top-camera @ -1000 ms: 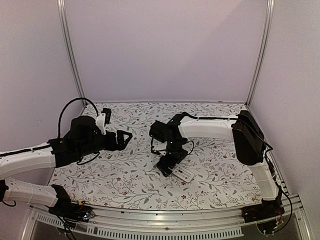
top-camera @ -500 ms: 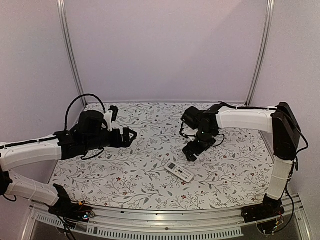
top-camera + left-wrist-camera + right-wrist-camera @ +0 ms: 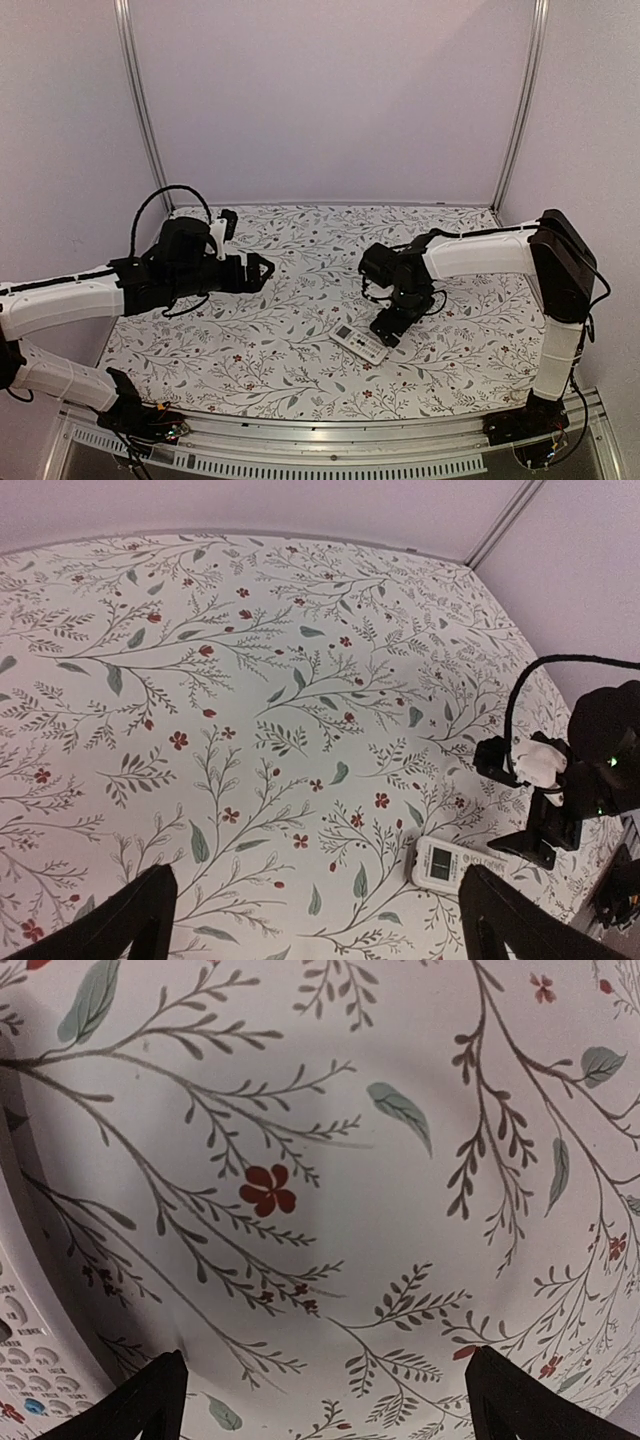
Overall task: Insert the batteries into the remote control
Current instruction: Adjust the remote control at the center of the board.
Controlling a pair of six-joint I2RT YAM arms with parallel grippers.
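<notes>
The remote control [image 3: 360,344] lies white front up on the floral table, near the front centre. It also shows in the left wrist view [image 3: 455,865] and at the left edge of the right wrist view [image 3: 20,1360]. My right gripper [image 3: 386,330] is open and empty, low over the cloth just right of the remote [image 3: 335,1410]. My left gripper [image 3: 262,272] is open and empty, raised above the table's left half and well away from the remote [image 3: 315,940]. No batteries are in view.
The floral cloth [image 3: 270,350] covers the whole table. Pale walls and metal posts [image 3: 140,110] close in the back and sides. The right arm's wrist [image 3: 560,780] shows beside the remote in the left wrist view.
The right gripper left the remote, swung to the back right, then came back down beside the remote's right end. The left gripper moved slightly right. The remote stays put.
</notes>
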